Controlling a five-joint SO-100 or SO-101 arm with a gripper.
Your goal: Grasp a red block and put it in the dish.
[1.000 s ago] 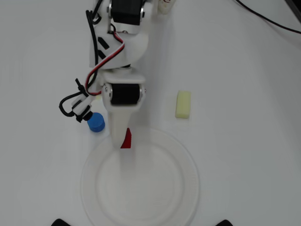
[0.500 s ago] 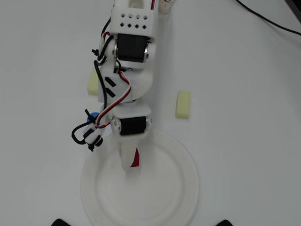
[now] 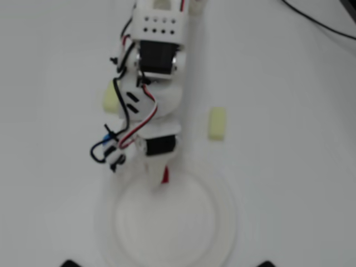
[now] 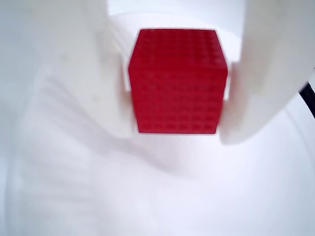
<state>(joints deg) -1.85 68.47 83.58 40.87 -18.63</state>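
A pale yellow rectangular block (image 3: 217, 123) lies on the white table (image 3: 289, 167) in the overhead view, right of centre, its long side running up and down the picture — well apart from anything else. A second pale yellow block (image 3: 110, 100) sits on the left side, only partly visible. A black cable (image 3: 317, 21) crosses the top right corner of the table. Two small dark shapes (image 3: 70, 263) sit at the bottom edge — one left, one right, too cropped to identify.
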